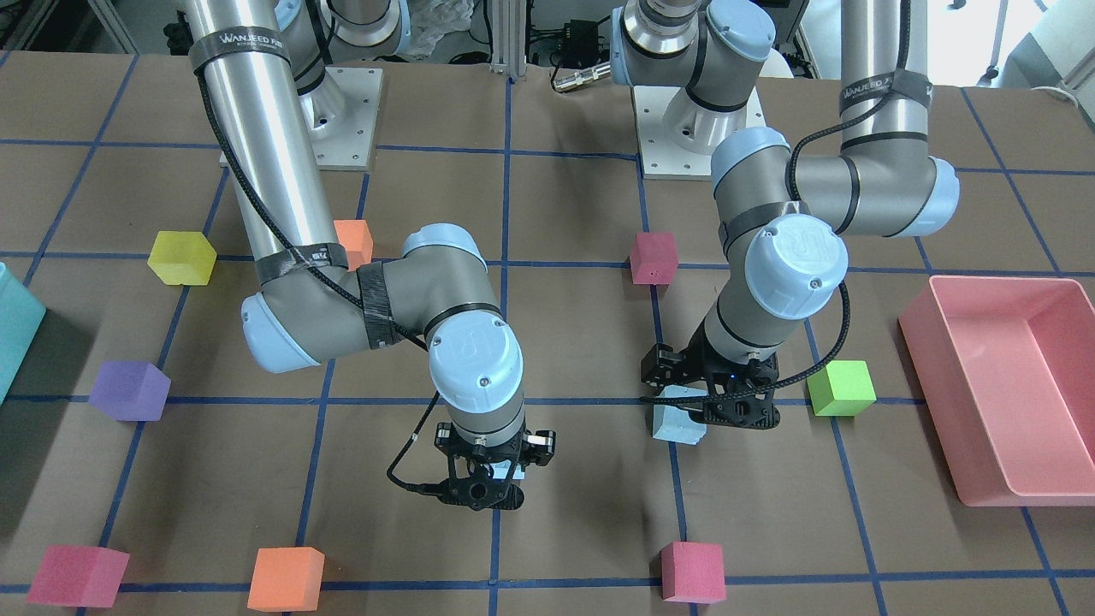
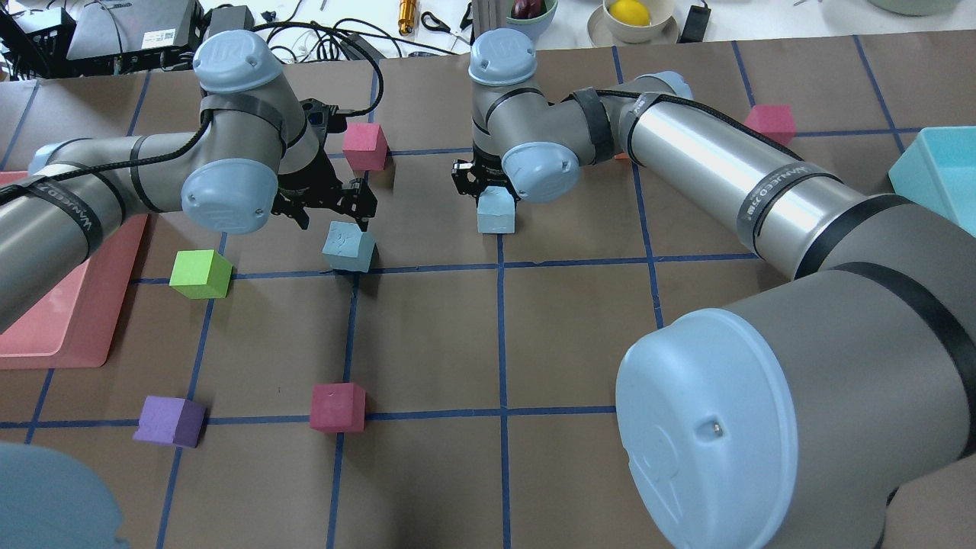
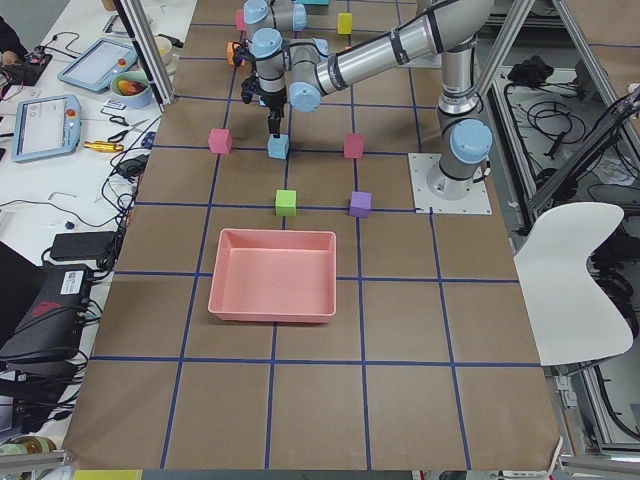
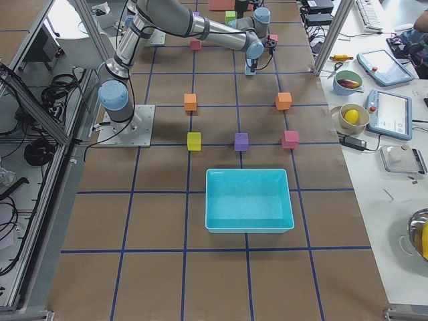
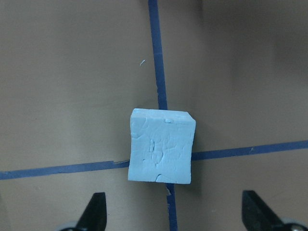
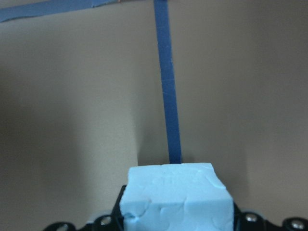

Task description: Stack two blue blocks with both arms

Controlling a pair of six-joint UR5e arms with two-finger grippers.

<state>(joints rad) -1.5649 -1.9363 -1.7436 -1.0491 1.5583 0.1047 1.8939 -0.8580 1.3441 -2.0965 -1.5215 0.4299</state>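
One pale blue block [image 2: 348,245] rests on a blue tape crossing; the left wrist view shows it [image 5: 161,146] centred. My left gripper [image 2: 332,216] hangs open just above and behind it, and both fingertips [image 5: 96,214] stand wide apart on either side of it without touching. In the front view this block [image 1: 677,421] sits under that gripper [image 1: 736,415]. My right gripper [image 2: 486,187] is shut on the second blue block [image 2: 496,212], held low over the table. That block fills the bottom of the right wrist view [image 6: 175,195] and shows between the fingers in the front view [image 1: 496,473].
A pink tray [image 1: 941,385] lies on my left side and a teal bin [image 1: 17,334] on my right. Around the blocks are a green cube [image 1: 843,387], red cubes [image 1: 653,257] [image 1: 691,571], orange cubes [image 1: 287,577] [image 1: 353,242], a yellow cube [image 1: 181,257] and a purple cube [image 1: 130,390].
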